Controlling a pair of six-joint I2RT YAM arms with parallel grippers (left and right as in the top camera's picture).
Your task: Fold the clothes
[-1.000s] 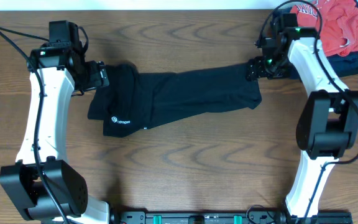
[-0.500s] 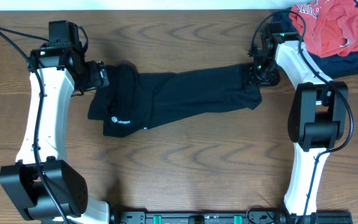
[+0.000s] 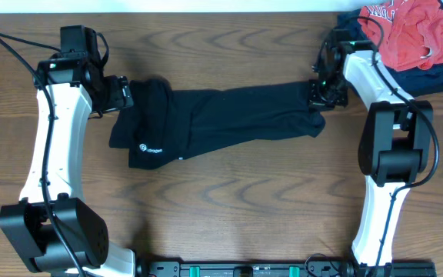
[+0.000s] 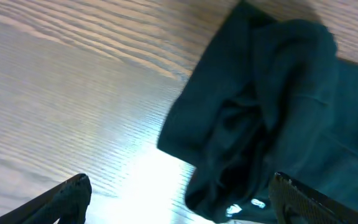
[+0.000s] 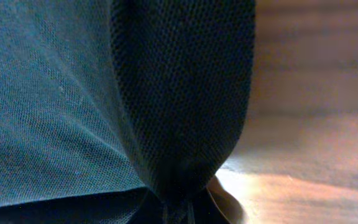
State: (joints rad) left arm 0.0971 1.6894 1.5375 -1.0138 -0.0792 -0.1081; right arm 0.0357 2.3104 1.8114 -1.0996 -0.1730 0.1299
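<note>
- Across the far half of the table (image 3: 221, 208), the black clothes (image 3: 221, 119) are laid out, waist towards the left edge.
- The left tool (image 3: 125, 94) is held wide beside the waist.
- The leg end is pinched in the right tool (image 3: 319, 96).

This looks like a robot lab: a left arm (image 3: 48, 154) and right arm (image 3: 391, 146) (white and black) stand at a wooden desk (image 3: 229, 208).
</note>
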